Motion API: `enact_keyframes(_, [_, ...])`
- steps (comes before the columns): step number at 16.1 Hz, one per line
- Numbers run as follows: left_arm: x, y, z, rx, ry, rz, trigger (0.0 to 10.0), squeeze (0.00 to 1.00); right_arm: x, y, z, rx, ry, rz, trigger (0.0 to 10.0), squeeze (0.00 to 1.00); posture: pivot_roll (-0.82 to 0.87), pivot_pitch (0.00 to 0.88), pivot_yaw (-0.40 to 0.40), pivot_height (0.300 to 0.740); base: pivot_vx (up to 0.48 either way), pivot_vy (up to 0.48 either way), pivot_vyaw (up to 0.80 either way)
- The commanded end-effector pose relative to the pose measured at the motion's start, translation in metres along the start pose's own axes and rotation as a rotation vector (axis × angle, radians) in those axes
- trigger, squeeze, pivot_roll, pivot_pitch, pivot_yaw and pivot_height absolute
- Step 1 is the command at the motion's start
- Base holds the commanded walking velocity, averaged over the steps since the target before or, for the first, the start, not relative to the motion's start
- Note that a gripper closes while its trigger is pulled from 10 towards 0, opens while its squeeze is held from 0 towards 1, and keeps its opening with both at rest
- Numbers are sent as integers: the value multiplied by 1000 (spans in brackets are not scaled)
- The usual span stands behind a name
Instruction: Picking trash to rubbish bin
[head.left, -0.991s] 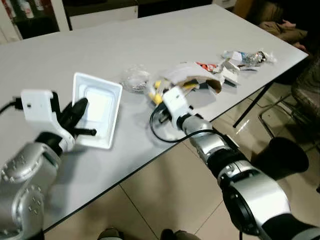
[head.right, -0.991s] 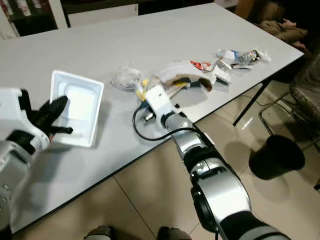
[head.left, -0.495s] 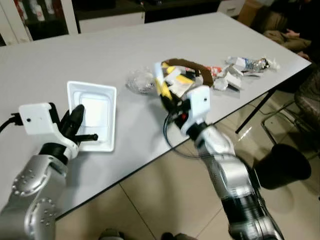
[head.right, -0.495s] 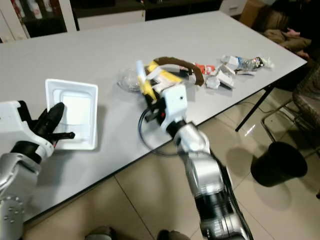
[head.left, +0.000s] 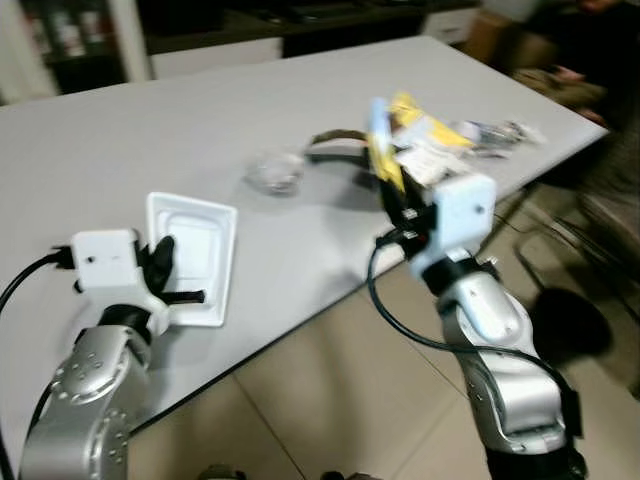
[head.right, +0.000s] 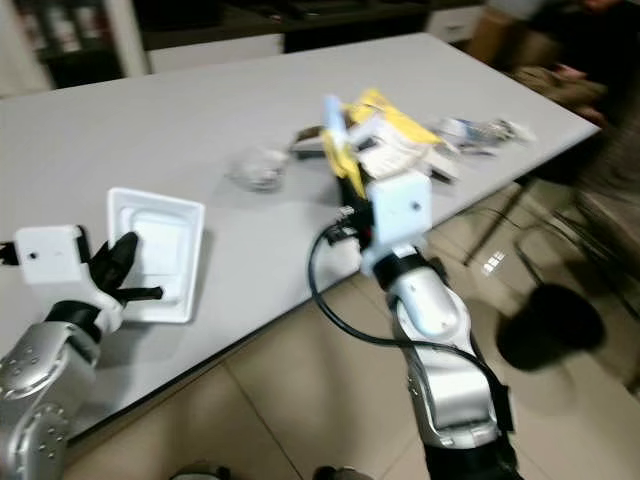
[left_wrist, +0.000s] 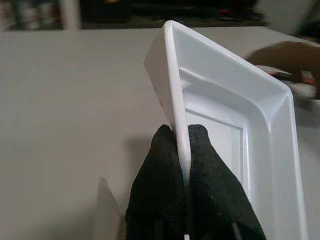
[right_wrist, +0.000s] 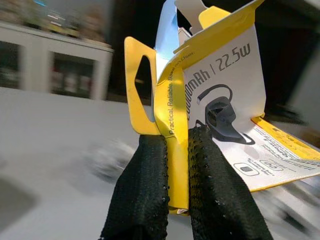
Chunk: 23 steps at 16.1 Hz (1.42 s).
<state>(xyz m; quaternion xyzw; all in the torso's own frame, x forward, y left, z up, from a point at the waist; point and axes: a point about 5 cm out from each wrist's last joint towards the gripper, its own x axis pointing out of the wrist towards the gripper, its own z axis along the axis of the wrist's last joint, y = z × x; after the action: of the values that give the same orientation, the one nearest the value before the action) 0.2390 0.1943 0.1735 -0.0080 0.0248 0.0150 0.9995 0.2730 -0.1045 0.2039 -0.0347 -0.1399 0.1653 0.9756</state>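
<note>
— What have you got in the right gripper (right_wrist: 175, 165)?

— I see a yellow and white cardboard package (right_wrist: 210, 95), pinched flat between both black fingers and raised off the table (head.left: 120, 120), above its near edge toward the right end. Through the right wrist camera I can read "22.5W" and make out a printed earpiece; from the head the package (head.left: 415, 140) is just a blurred yellow patch.

— And the left?

— My left gripper (left_wrist: 182, 150) clamps the rim of a white foam tray (left_wrist: 235, 120), fingers tight on either side of the wall. The tray (head.left: 195, 255) sits by the near edge, toward the left end. It does not lie flat but is tipped up.

— What else is on the table?

— A crumpled clear plastic piece (head.left: 275, 172) near the middle, a brown curved strip (head.left: 335, 145) beside it, and more litter (head.left: 505, 130) by the far right corner, too smeared to name.

— The room?

— I see a tiled floor (head.left: 320, 390), a dark round bin (head.right: 550, 325) standing on it off the table's right end, blurred, and a person's hand (head.left: 565, 75) past the far right corner.
</note>
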Motion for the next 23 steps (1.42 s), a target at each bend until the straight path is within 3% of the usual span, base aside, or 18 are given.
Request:
enact_keyframes(1, [2,-8,2,21,-21,-13,10000,0,-7,-8,0,-10,13,-45,10000,0,69,21,-102,740,0,0,-788])
enact_keyframes(3, [3,-15,-1,72,-29,-56,10000,0,-17,-8,-9,-3,62,-62,10000,0,63,23,-98,740,0,0,-800])
enact_keyframes(5, [3,-24,-5,189,-41,-117,10000,0,-29,-8,-22,36,121,-91,10000,0,57,31,-91,740,0,0,-800])
enact_keyframes(10, [6,-31,-11,214,-70,-146,10000,0,-48,-16,-42,22,203,-178,10000,0,29,46,-66,740,0,0,-744])
enact_keyframes(13, [8,-33,-15,235,-67,-173,10000,0,-54,-14,-58,20,302,-179,10000,0,15,49,-62,740,0,0,0])
enact_keyframes(15, [9,-34,-19,253,-62,-185,10000,0,-58,-11,-71,-21,378,-151,10000,0,13,51,-62,740,0,-362,0])
enact_keyframes(16, [10,-35,-20,261,-60,-188,10000,0,-59,-10,-76,-92,395,-152,10000,0,15,53,-62,740,0,-446,0])
enact_keyframes(18, [11,-35,-21,271,-62,-188,10000,0,-60,-8,-81,-172,403,-139,10000,0,15,55,-60,740,0,-474,0])
enact_keyframes(20, [11,-35,-21,281,-63,-191,10000,0,-60,-9,-82,-160,413,-135,10000,0,14,54,-58,740,0,-480,0])
enact_keyframes(23, [13,-36,-22,286,-65,-198,10000,0,-58,-11,-74,-159,344,-151,10000,0,11,52,-51,740,0,-480,0])
